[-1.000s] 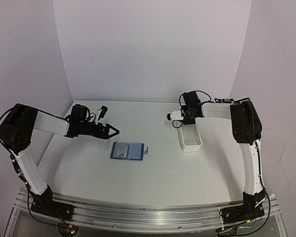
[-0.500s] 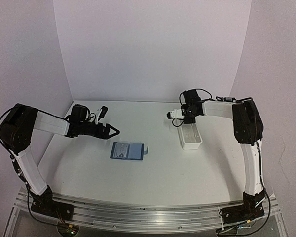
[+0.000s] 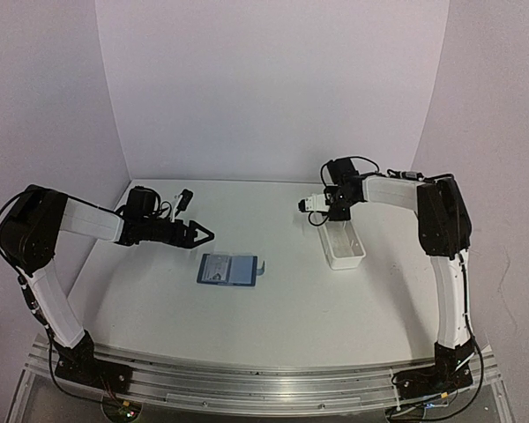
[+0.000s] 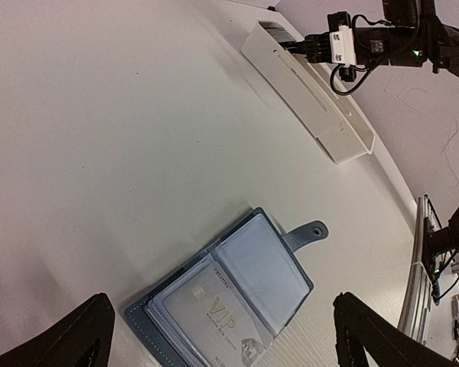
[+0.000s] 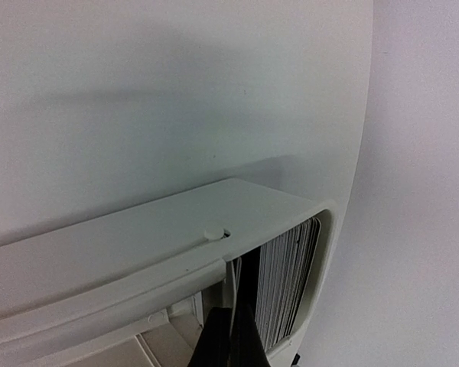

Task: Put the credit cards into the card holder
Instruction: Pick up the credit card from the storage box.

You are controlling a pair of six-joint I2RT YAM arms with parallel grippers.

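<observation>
The card holder point(image 3: 228, 270) lies open on the table, dark blue with pale pocket pages, its snap tab point(image 4: 310, 232) pointing right. In the left wrist view the card holder point(image 4: 268, 264) shows a grey "VIP" card point(image 4: 214, 317) in its left pocket. My left gripper point(image 3: 203, 233) is open and empty, hovering just left of and above the holder. My right gripper point(image 5: 229, 336) is down in the far end of the white tray point(image 3: 342, 247), shut on the edge of one thin white credit card point(image 5: 232, 279), beside a stack of upright cards point(image 5: 287, 290).
The white tray's long wall point(image 5: 138, 260) runs across the right wrist view, with a small peg on its rim. White walls close the back and sides. The right arm point(image 4: 382, 38) shows above the tray point(image 4: 306, 84) in the left wrist view.
My right wrist has shifted slightly at the tray's far end. The left arm and the card holder have not moved.
</observation>
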